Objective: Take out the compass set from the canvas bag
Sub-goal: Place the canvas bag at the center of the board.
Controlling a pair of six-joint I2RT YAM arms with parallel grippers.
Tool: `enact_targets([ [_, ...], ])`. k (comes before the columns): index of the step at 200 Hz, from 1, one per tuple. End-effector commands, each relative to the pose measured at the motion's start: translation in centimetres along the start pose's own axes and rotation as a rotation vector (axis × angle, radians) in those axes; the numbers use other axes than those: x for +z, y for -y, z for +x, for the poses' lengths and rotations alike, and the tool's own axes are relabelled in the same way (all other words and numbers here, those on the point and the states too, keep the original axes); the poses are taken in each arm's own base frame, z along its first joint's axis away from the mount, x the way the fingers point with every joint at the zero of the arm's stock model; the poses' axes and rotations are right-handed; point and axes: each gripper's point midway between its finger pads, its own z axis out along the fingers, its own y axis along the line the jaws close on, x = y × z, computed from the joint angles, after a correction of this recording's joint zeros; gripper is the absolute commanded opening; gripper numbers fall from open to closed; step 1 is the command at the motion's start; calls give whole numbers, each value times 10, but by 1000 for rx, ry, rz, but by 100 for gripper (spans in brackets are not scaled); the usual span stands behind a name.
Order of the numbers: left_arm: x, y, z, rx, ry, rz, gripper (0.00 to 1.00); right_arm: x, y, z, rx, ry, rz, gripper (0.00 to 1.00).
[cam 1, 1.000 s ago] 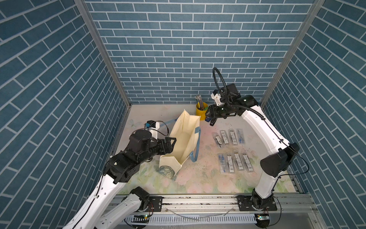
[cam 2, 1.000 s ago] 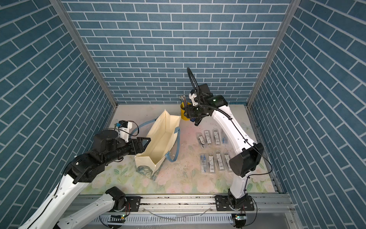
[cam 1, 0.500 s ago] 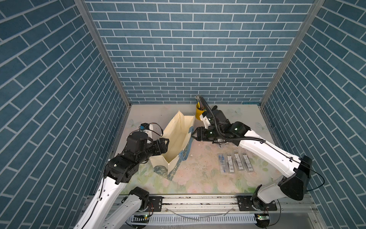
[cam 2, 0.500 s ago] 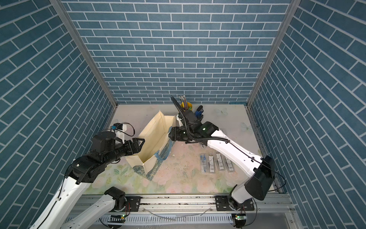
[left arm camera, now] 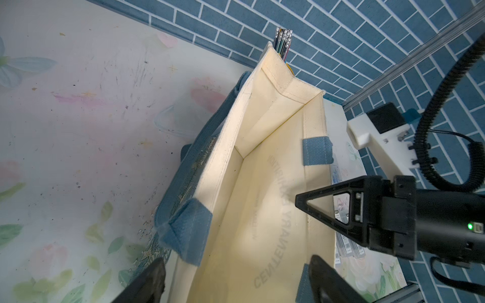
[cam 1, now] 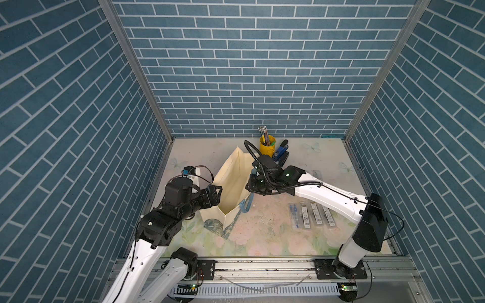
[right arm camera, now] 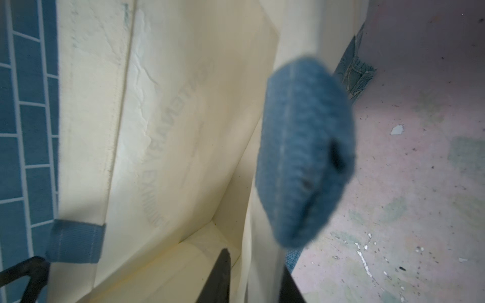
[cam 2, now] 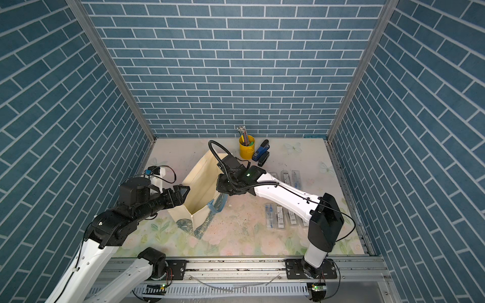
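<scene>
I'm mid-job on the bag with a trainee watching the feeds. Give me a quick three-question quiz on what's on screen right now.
1. True or false: the yellow cup stands between the canvas bag and the front rail.
2. What do the right gripper's jaws pinch? A) the bag's side wall B) a pair of scissors C) nothing at all
3. How many clear packs lie in the near row beside the right arm?
Key: 1) False: it stands behind the bag, by the back wall. 2) A. 3) Four.
</scene>
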Motion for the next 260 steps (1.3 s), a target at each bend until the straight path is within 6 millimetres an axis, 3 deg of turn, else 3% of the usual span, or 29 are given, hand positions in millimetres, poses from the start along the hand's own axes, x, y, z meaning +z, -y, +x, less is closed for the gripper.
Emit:
enact_targets([
  [1, -8, -1, -3, 21, 11, -4, 86, -16, -11, -18, -50, 19, 6, 3],
  [33, -18, 9, -11, 32, 39, 33, 86, -46, 11, -45, -111, 21, 70, 0],
  [64, -32, 23, -19, 43, 67, 94, 86, -58, 23, -53, -150, -55, 45, 0],
  [115, -36, 28, -25, 77, 79, 103, 85, -57, 40, -42, -242, -241, -27, 0],
  [156, -28, 27, -23, 80, 71, 110, 86, -67, 29, -23, -363, -355, -183, 0],
  [209, -13, 28, -12, 38, 47, 148, 85, -68, 16, -31, -512, -304, -275, 2],
  [260, -5, 28, -6, 14, 30, 167, 84, -50, 59, -42, -437, -294, -238, 10],
])
